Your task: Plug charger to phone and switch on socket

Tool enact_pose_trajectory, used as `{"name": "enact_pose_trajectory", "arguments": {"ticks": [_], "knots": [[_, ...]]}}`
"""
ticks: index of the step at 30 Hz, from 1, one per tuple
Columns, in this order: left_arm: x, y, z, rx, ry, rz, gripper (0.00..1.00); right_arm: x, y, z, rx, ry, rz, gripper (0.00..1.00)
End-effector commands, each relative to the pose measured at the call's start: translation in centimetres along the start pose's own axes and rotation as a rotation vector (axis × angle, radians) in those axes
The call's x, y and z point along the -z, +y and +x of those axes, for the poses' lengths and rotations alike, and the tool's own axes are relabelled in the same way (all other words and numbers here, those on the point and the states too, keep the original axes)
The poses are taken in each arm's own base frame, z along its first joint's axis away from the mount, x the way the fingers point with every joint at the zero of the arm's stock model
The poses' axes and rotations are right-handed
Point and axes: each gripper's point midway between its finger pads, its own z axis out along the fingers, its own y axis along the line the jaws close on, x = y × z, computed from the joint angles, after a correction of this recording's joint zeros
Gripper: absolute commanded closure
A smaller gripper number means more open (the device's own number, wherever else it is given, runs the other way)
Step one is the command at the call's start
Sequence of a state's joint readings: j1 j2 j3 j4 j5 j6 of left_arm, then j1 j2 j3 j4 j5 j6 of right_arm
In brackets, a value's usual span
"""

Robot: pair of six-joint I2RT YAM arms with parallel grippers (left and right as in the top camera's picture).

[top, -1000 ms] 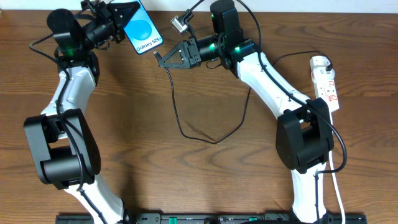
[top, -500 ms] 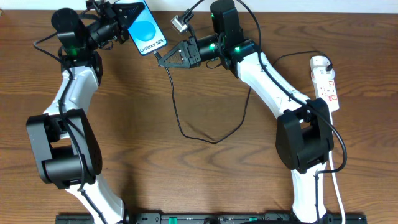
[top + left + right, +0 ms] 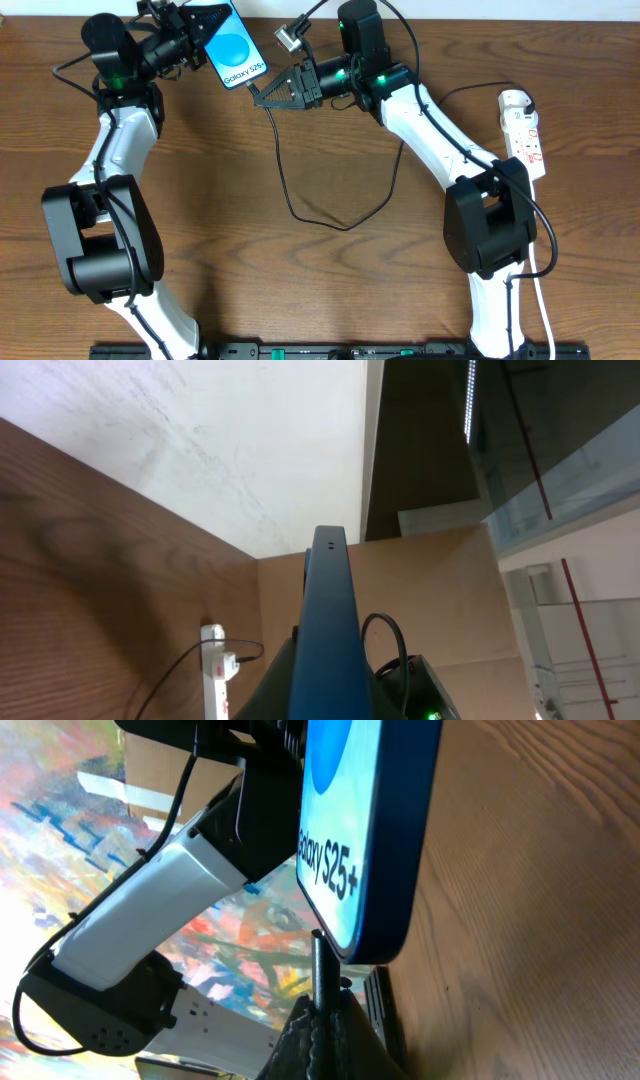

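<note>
The phone is off the table at the upper left-centre of the overhead view, tilted, with its blue screen facing up. The left gripper is clamped on its upper end. In the right wrist view the phone fills the top. The metal tip of the charger stands right at its lower edge, and whether it is in the port cannot be told. The right gripper is closed on the charger just behind that tip. The rest of the black cable loops across the middle of the table. The power strip lies flat at the right edge, with a white cord running down. There is one phone, one charger, one power strip and two arms.
</note>
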State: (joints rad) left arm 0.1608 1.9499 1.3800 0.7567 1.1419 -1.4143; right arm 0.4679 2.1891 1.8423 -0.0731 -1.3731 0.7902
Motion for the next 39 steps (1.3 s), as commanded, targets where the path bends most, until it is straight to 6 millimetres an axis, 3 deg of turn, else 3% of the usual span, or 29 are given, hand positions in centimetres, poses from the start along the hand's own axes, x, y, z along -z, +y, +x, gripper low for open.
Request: {"name": "enact_pose_trajectory", "arguments": {"ticks": [1,18,28,39], "knots": [[0.0,-1.4,0.4,-0.037,0.024,0.020,0.93,-0.2,-0.5,-0.6,-0.013,-0.028,0.024,0.99],[-0.7,-1.5,1.2,-0.039,0.044,0.024,0.93,-1.9,-0.3,-1.0,-0.003,-0.047,0.037,0.99],[-0.8,-1.5,1.2,-0.040,0.044,0.024,0.93,-1.8,-0.4,-1.3,-0.008,-0.061,0.046,0.99],[0.7,-1.3,-0.5,-0.041,-0.006,0.015,0.93,-0.3,-1.1,-1.4,-0.057,-0.072,0.058,0.99]]}}
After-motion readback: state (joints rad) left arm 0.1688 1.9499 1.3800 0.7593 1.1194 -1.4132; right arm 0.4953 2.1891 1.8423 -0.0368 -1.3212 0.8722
